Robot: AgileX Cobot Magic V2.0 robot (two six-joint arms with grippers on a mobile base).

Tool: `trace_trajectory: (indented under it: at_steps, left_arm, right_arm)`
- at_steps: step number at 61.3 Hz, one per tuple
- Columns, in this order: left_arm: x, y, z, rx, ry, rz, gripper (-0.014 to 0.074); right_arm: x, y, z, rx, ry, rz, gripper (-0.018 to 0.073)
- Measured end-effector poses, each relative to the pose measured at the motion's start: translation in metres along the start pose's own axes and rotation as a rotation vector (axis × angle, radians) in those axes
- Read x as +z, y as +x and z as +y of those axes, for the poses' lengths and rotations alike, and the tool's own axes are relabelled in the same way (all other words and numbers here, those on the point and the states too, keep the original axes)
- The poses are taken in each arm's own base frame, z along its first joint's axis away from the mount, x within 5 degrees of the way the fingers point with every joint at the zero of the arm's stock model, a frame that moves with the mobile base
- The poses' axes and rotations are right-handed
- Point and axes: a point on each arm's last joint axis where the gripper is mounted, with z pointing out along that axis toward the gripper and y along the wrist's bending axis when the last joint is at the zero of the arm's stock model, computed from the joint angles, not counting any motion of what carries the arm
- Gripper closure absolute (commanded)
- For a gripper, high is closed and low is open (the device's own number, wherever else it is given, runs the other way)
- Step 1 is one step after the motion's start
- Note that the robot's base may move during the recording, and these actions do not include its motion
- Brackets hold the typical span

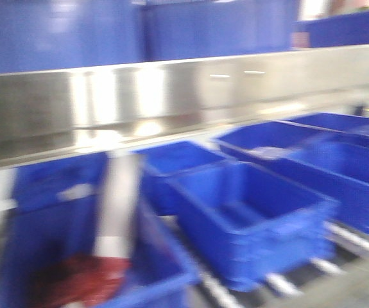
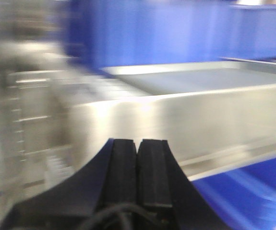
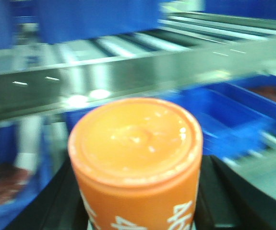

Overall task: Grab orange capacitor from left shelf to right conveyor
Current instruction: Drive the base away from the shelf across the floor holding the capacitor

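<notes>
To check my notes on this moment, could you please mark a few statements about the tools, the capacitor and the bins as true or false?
1. The right tool grips the orange capacitor, whose flat top faces the wrist camera. True.
2. The left tool is spread wide open. False: its two black pads are pressed together with nothing between them.
3. The capacitor's side carries black print. False: the print on its orange side is white.
4. In the front view, blue bins sit below the tall lip of the steel shelf. True.
</notes>
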Motion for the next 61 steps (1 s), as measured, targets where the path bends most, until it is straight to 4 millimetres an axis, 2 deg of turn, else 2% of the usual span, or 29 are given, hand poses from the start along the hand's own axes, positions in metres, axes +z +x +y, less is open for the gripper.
trace_trajectory:
  at_steps: [61]
  left_arm:
    - [0.0,0.0,0.0,0.0,0.0,0.0,0.0701]
  right_arm:
    - [0.0,0.0,0.0,0.0,0.0,0.0,0.0487]
